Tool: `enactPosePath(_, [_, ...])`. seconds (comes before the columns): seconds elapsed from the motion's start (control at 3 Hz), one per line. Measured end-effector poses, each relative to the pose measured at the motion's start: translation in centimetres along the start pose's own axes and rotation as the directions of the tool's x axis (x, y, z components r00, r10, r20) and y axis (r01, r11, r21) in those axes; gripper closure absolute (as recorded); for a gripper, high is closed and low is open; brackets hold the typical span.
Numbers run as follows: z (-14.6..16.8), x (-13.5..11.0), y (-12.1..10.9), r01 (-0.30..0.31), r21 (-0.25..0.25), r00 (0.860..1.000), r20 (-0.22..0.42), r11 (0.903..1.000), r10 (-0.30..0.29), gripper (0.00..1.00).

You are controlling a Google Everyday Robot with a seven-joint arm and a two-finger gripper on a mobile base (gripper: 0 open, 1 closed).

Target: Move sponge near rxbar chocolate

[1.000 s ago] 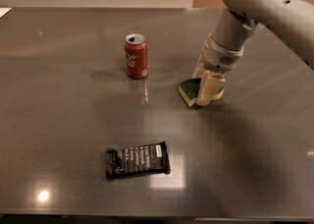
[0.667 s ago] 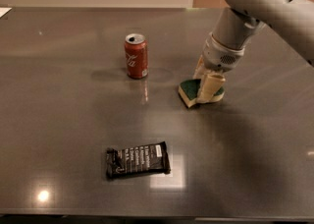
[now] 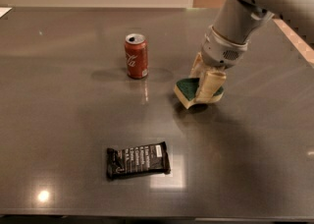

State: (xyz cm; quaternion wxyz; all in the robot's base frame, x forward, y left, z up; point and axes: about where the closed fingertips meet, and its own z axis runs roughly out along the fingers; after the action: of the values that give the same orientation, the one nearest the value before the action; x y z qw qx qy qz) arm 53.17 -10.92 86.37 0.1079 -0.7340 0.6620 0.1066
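Clamped onto the sponge [image 3: 186, 89] with the fingers [image 3: 210, 84], one on each side. Puts the gripper [image 3: 203, 89] low at the right rear of the surface [image 3: 59, 120], right of the red can [image 3: 136, 56]. Looks like grasp done, carry not yet made: well apart from the rxbar chocolate [image 3: 138, 160], lying flat at front left. Tilted green top up and toward the camera, long axis roughly left to right, free end pointing left. Cannot tell whether lifted or touching down.
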Motion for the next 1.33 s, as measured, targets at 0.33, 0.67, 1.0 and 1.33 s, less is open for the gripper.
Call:
enactPosePath(0.33, [-0.8, -2.1, 2.5, 0.075, -0.012, 0.997, 0.02, 0.9971, -0.075, 1.0])
enactPosePath(0.67, [-0.9, -3.7, 4.9, 0.147, -0.017, 0.989, 0.015, 0.9889, -0.147, 1.0])
enactPosePath(1.0, [-0.2, -5.1, 7.0, 0.205, -0.028, 0.979, 0.006, 0.9783, -0.205, 0.99])
enactPosePath(1.33, [0.9, -5.7, 8.4, 0.229, -0.046, 0.973, -0.004, 0.9723, -0.23, 0.81])
